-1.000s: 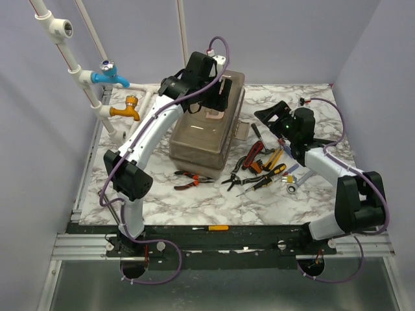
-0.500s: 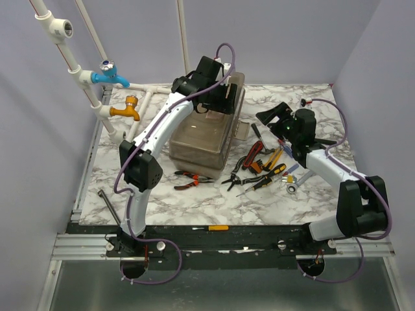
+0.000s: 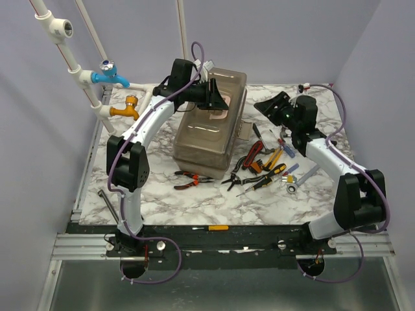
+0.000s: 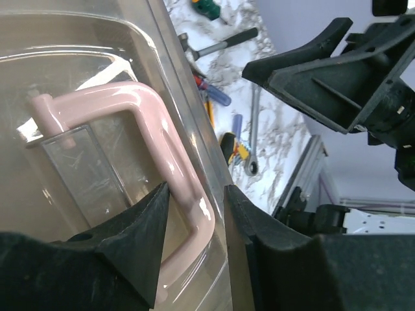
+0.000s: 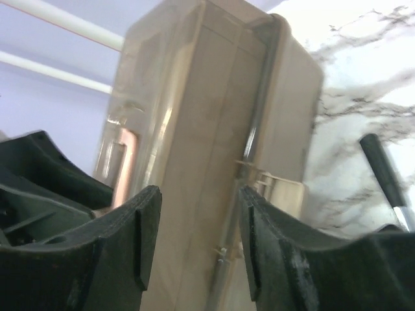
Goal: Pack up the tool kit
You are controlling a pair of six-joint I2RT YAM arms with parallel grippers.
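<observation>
A large beige-grey plastic toolbox (image 3: 206,133) with a smoky translucent lid stands shut toward the back of the marbled counter (image 3: 155,194). The left gripper (image 4: 194,191) straddles its pink carry handle (image 4: 165,139), jaws narrow on either side of the bar; a sliver of gap shows on one side, so no firm grip can be claimed. The right gripper (image 5: 198,194) hovers just to the right of the box, facing its long side with jaws wide and empty. Tools lie loose in front and to the right: orange-handled pliers (image 3: 191,179), red-and-black pliers (image 3: 253,155), black-and-yellow screwdrivers (image 3: 266,181) and a silver ratchet wrench (image 4: 254,133). A yellow-handled screwdriver (image 3: 213,228) rests on the black front rail. Packing looks barely begun: the lid has to come open and every tool in sight be gathered in. What may sit inside cannot be made out through the smoky plastic. White pipes with blue and orange taps (image 3: 110,78) stand at the rear left, apart from the job.
</observation>
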